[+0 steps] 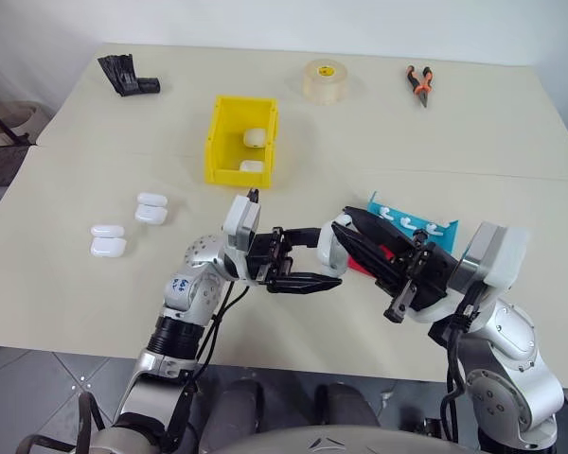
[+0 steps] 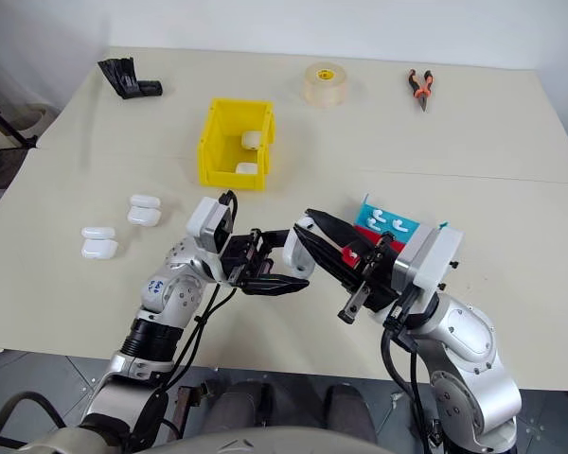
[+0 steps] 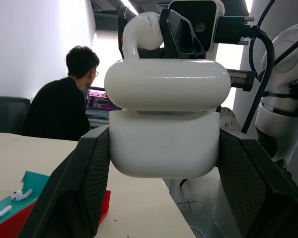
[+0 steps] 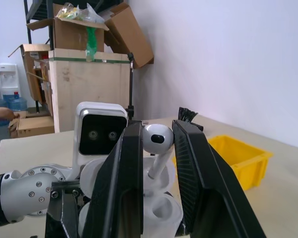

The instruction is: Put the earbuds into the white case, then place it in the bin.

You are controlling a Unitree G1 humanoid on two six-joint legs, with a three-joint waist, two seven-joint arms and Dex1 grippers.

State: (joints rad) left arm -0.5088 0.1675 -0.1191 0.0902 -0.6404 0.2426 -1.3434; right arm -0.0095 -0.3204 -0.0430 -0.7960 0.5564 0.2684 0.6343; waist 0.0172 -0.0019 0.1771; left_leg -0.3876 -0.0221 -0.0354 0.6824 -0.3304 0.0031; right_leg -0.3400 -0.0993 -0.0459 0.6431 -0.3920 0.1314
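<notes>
Right in the middle, over the near part of the table (image 1: 66, 180), the white case (image 3: 164, 124) sits squeezed between the two black fingers of the left gripper (image 1: 308, 270). Its lid is flipped open. The left wrist view shows the case from close up, with a small round dimple on its front and the lid standing above the body. The right wrist view looks down from the other side and shows the hollow wells inside the open case.

One of the earbuds (image 4: 156, 141) is pinched between the fingers of the right gripper (image 1: 355, 232), head up and stem pointing down toward a well. The head views show the two grippers meeting, but the earbud there is too small to make out.

Behind the right gripper lies a blue tray (image 1: 445, 232) with a few more earbuds (image 1: 412, 222) in it, and a bit of red tray peeks out below it.

Farther back stands the yellow bin (image 1: 229, 142). Two white cases (image 1: 254, 151) lie inside it.

Two more cases (image 1: 128, 227) rest on the table to the left, both open.

At the far edge are a black thing (image 1: 128, 76), a roll of tape (image 1: 326, 80) and orange pliers (image 1: 418, 83).

The left wrist view also shows a person (image 3: 64, 104) in black sitting at a screen.
</notes>
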